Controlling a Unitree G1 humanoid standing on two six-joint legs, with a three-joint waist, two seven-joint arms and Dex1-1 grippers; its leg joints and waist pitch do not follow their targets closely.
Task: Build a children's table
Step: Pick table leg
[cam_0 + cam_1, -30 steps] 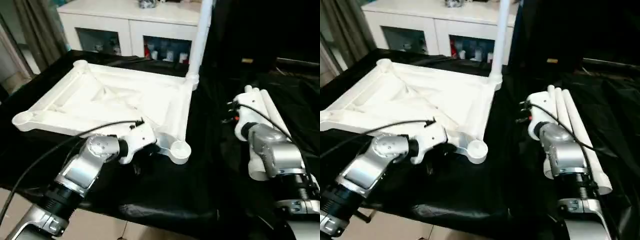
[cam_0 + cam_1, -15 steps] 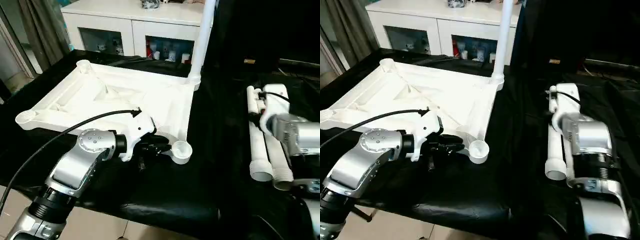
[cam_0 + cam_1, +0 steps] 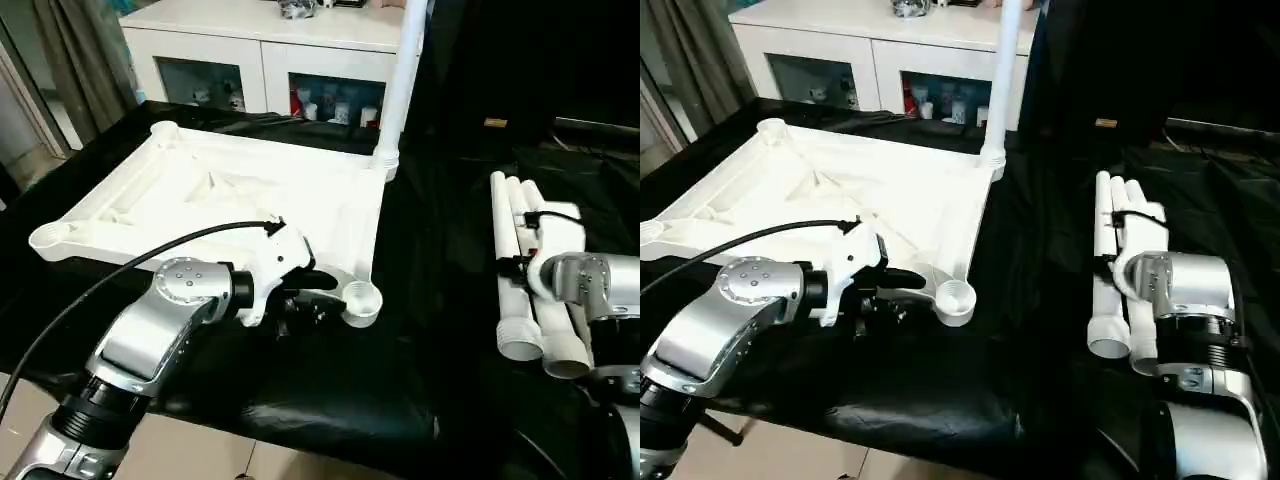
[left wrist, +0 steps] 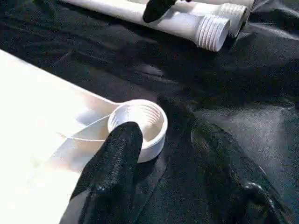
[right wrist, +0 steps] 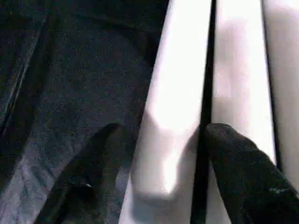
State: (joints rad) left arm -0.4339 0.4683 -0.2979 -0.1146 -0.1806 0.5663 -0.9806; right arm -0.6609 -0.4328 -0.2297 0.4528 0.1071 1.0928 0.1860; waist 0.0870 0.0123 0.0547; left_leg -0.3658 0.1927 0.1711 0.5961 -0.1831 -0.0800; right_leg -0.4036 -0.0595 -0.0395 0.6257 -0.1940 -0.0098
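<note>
The white tabletop (image 3: pixel 220 190) lies ribbed side up on the black-draped table (image 3: pixel 400 390). One white leg (image 3: pixel 400 80) stands upright in its far right corner. My left gripper (image 3: pixel 312 294) is open at the near right corner. One finger (image 4: pixel 117 158) rests against the empty threaded socket (image 4: pixel 140 122). Three loose legs (image 3: pixel 515 250) lie side by side to the right. My right gripper (image 5: pixel 161 163) is open over them. Its fingers (image 5: pixel 238 168) straddle the outermost leg (image 5: pixel 180 84), one on the cloth and one in the gap to the neighbouring leg.
A white glass-door cabinet (image 3: pixel 260 45) stands behind the table, with a curtain (image 3: pixel 70 60) to its left. A black cable (image 3: pixel 150 262) loops from my left wrist over the tabletop's near edge. The table's front edge (image 3: pixel 330 425) is close below my arms.
My right arm has swung to the right and come down onto the loose legs. My left gripper has opened and now sits slightly closer to the corner socket.
</note>
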